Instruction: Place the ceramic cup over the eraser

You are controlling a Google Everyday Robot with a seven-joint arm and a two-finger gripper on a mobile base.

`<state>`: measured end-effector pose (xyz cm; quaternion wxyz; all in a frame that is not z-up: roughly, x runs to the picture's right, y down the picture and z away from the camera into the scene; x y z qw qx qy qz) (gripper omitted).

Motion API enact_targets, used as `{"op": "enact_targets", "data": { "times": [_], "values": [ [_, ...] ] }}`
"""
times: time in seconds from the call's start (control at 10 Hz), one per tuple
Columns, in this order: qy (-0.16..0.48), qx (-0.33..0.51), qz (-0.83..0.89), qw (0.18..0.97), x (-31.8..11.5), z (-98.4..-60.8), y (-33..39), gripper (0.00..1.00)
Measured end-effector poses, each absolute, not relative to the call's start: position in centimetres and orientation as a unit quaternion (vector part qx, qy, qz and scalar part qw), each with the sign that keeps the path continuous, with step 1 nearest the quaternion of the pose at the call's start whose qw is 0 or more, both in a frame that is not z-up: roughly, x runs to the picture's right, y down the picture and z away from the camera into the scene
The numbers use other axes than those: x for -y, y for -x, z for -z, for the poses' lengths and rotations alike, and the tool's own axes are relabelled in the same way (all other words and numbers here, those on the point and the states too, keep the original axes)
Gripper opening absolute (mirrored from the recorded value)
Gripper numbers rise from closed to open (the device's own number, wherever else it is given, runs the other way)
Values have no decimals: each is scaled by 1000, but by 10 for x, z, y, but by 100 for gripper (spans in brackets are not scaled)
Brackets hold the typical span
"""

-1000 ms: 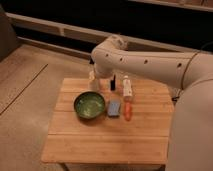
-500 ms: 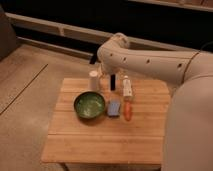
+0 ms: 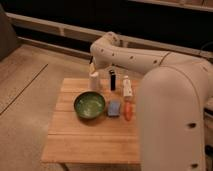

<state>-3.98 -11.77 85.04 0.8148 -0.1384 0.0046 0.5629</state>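
Note:
The ceramic cup (image 3: 94, 80), small, narrow and cream-white, stands upright near the back edge of the wooden table (image 3: 90, 142), just behind the green bowl (image 3: 90, 105). My gripper (image 3: 92, 64) is directly above the cup, well above its rim, at the end of the white arm (image 3: 130, 55) that reaches in from the right. A white bottle with a dark band (image 3: 127, 87) stands to the right of the cup. A dark upright object (image 3: 112, 80) stands between the two.
A blue flat object (image 3: 114, 107) and an orange object (image 3: 128, 111) lie right of the bowl. My white body (image 3: 170, 120) covers the table's right side. Bare floor lies to the left, and a dark wall runs behind.
The arm has shifted a little to the left. The cup now shows slightly lower and more fully beneath the gripper. The other objects have not moved.

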Motion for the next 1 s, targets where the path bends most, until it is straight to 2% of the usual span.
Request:
{"op": "enact_targets", "data": {
  "times": [0.2, 1.0],
  "values": [
    [148, -4, -553, 820, 117, -867, 48, 65],
    [135, 23, -538, 832, 133, -872, 62, 65]
  ]
}}
